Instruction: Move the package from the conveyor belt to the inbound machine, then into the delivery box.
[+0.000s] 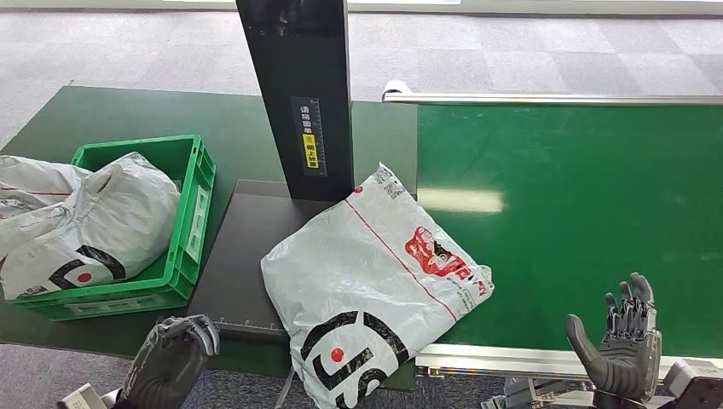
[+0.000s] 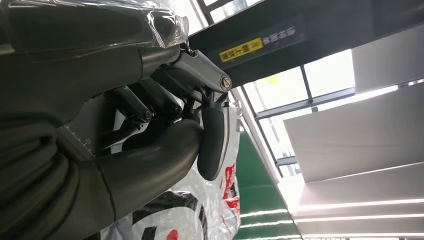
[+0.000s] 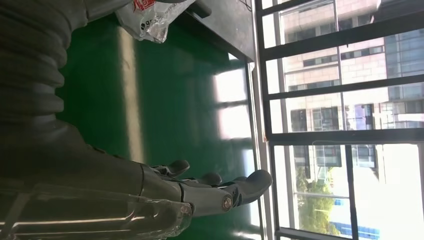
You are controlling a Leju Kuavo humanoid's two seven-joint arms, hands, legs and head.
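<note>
Overhanging the scanner plate (image 1: pixel 234 264), package (image 1: pixel 367 281), near corner cropped

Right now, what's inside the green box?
The green box holds soft white mail bags with black and red marks, piled above its rim. Anything beneath them, and the bottom of the box, is covered.

Grey carpet-tile floor (image 1: pixel 529 51); tall dark-framed windows (image 3: pixel 345 115), bright daylight outside.
</note>
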